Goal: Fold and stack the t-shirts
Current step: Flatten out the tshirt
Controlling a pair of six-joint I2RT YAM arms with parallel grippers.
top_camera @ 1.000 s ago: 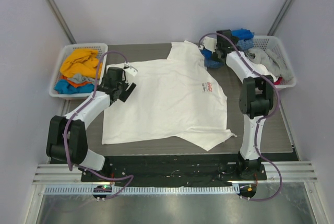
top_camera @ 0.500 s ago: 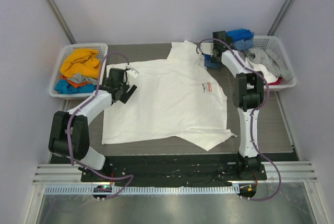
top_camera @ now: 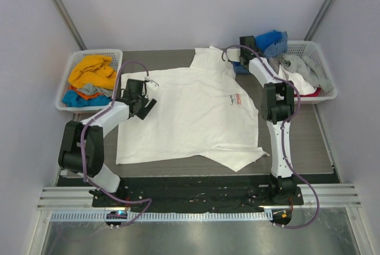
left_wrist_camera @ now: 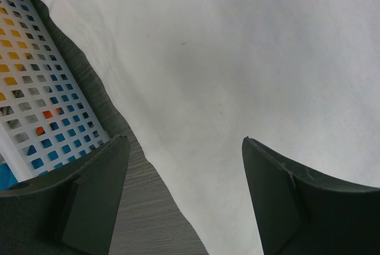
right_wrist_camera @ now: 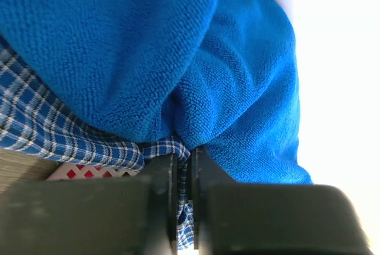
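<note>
Right gripper point(right_wrist_camera: 184, 148) first: fingers pressed almost together, pinching the blue-checked shirt point(right_wrist_camera: 53, 124), its weave showing in the slit between them. The blue towel point(right_wrist_camera: 119, 47) bunches right at the tips; whether it's caught too, I can't tell. All this sits near the tabletop's point(top_camera: 312, 142) far right corner, by the left end of the right basket point(top_camera: 310, 43). Over to the left gripper point(left_wrist_camera: 184, 140): spread wide, holding nothing, hovering over the white t-shirt point(top_camera: 190, 112) just inside its left edge. That shirt lies flat mid-table, long axis running left to right, so the left arm is the nearer one, and its likely grab is directly below.
</note>
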